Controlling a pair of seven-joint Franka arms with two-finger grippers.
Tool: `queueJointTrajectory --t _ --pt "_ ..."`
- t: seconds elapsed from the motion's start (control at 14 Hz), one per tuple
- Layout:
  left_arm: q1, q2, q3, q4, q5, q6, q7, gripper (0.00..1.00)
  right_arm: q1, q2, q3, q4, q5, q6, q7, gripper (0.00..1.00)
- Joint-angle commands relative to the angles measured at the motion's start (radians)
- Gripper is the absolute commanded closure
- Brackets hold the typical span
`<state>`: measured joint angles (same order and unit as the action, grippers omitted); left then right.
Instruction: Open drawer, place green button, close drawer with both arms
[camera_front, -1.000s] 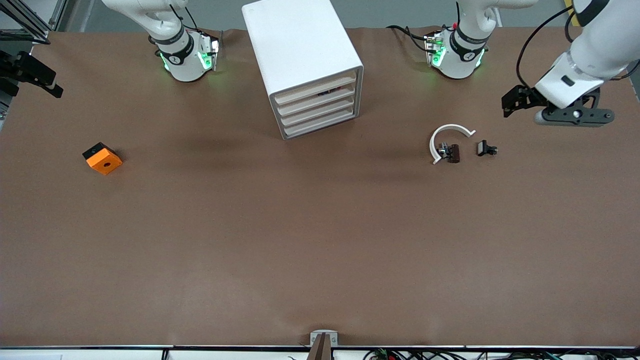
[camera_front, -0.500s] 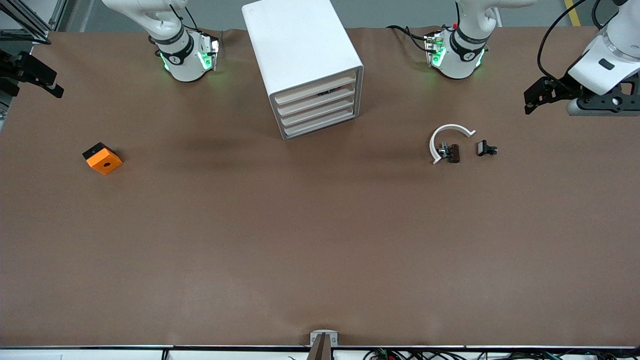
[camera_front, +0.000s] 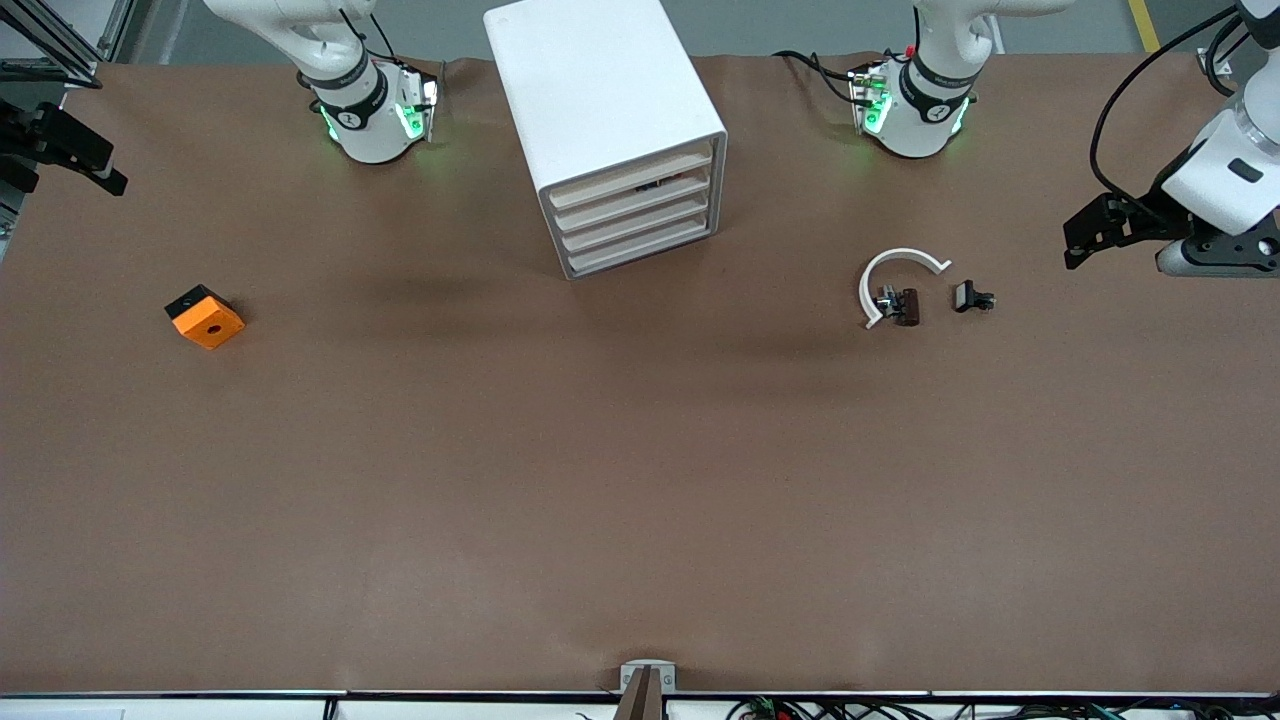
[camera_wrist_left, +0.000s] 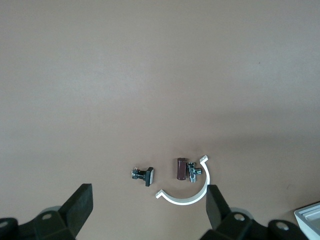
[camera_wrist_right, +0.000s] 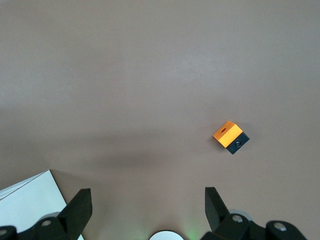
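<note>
The left gripper (camera_wrist_left: 148, 212) hangs with its fingers wide apart and nothing between them, high over the left arm's end of the table (camera_front: 640, 480), looking down on the band (camera_wrist_left: 186, 194) and the clips (camera_wrist_left: 143, 174). Up there it blocks nothing, which reads as a waiting pose rather than a reach. The right gripper (camera_wrist_right: 145, 210) is likewise spread and empty, high over the right arm's end, with the block (camera_wrist_right: 230, 136) in its view and a cabinet (camera_front: 590, 80) corner at the edge. Between the two bases the cabinet stands with its front turned toward the front camera, and all of its drawers (camera_front: 632, 210) look pushed in flush. The button cannot be found anywhere on the table. A dark speck (camera_front: 657, 184) shows in the slot between the top two drawer fronts and may be it, though that cannot be settled. My judgement is that little or nothing is left to do. Count: two arms, two grippers, one cabinet, four drawers, one block, one band, two clips.
</note>
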<state>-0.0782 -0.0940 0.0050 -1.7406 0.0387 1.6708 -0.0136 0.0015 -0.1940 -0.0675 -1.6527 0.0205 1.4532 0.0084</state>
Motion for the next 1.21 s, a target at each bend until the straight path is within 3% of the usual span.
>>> queueJointTrajectory --t 0.0,1.14 --pt "0.0 -0.001 0.004 0.045 -0.014 -0.072 0.018 0.0 0.0 0.011 0.003 0.028 -0.002 -0.017 0.005 0.0" --pt "-0.002 -0.003 0.003 0.07 -0.016 -0.114 -0.032 0.0 0.002 0.011 0.006 0.028 -0.001 -0.019 0.005 0.0"
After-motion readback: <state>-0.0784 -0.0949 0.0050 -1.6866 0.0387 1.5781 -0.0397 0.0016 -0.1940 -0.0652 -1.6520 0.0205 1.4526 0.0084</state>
